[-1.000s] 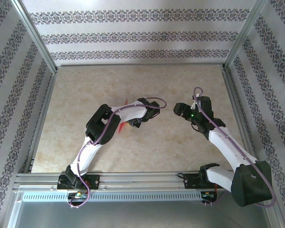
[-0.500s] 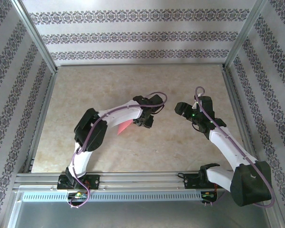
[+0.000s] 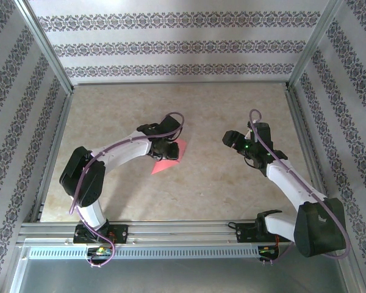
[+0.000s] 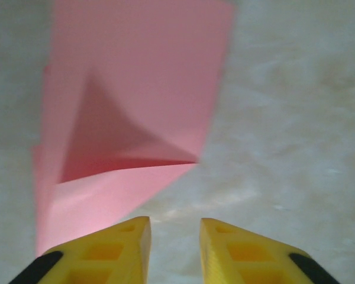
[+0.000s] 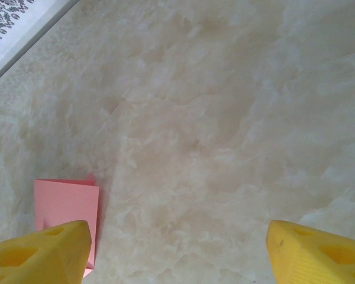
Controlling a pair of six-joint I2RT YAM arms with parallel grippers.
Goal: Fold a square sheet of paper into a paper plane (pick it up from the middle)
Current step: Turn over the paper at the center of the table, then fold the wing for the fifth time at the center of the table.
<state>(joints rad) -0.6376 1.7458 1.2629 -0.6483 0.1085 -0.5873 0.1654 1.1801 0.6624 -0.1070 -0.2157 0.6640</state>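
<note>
The pink-red sheet of paper (image 3: 170, 160) lies folded on the table, in layers, with one pointed end toward the near side. In the left wrist view the paper (image 4: 136, 89) has a raised flap with a shadowed pocket under it. My left gripper (image 3: 168, 149) hovers at the paper's far-left edge. Its yellow fingers (image 4: 127, 236) stand a little apart, so the left gripper (image 4: 174, 228) is open with only bare table in the gap. My right gripper (image 3: 233, 140) waits open to the right, well apart from the paper. In the right wrist view the right gripper (image 5: 177, 236) is spread wide, and the paper (image 5: 68, 204) shows beside its left finger.
The beige marble-patterned table top (image 3: 201, 104) is bounded by aluminium rails (image 3: 171, 84) and patterned walls (image 3: 171, 49). The left arm's elbow (image 3: 82, 177) sticks out toward the left rail.
My left arm has swung leftward, its elbow moving toward the left rail. Its gripper has come off the paper, which now lies more exposed. The right arm has barely moved.
</note>
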